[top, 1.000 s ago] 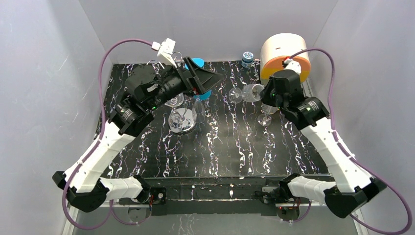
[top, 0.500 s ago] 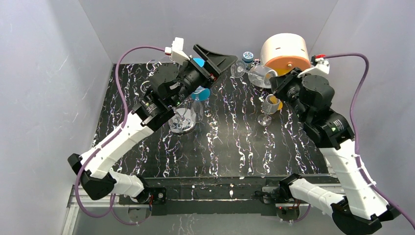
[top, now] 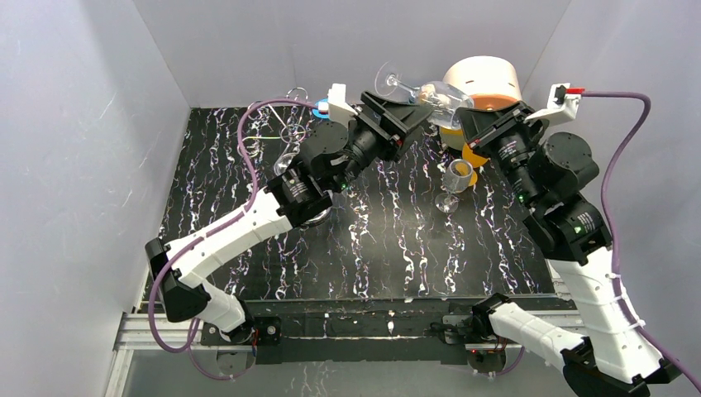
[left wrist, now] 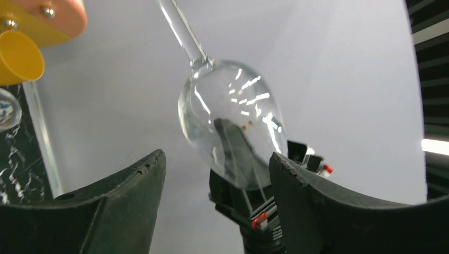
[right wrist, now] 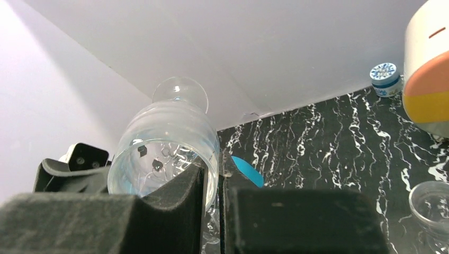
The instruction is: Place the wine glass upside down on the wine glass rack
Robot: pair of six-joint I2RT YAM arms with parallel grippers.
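wine glass (top: 431,93): aloft, far centre, on its side; not yet on wine glass rack (top: 287,131), far left. right end effector (right wrist: 219,177) pinches bowl rim; left end effector (left wrist: 214,169) spread, flanking bowl, no contact. Remaining, likely: transfer, invert, hang. Clearance: back wall (top: 347,41) close; second glass (top: 453,184) on counter (top: 397,240), right.

No word, number or brand can be read in any of the views. The nearest thing to a label is the blue-and-white patterned cap (right wrist: 387,71) on a small bottle (right wrist: 388,87); it looks like ornament rather than lettering, though it is too small to be sure. The white-and-orange round container (right wrist: 430,63) carries only a short reddish dash on its white part, and the wine glass (left wrist: 233,127) is plain clear glass showing reflections but no print.
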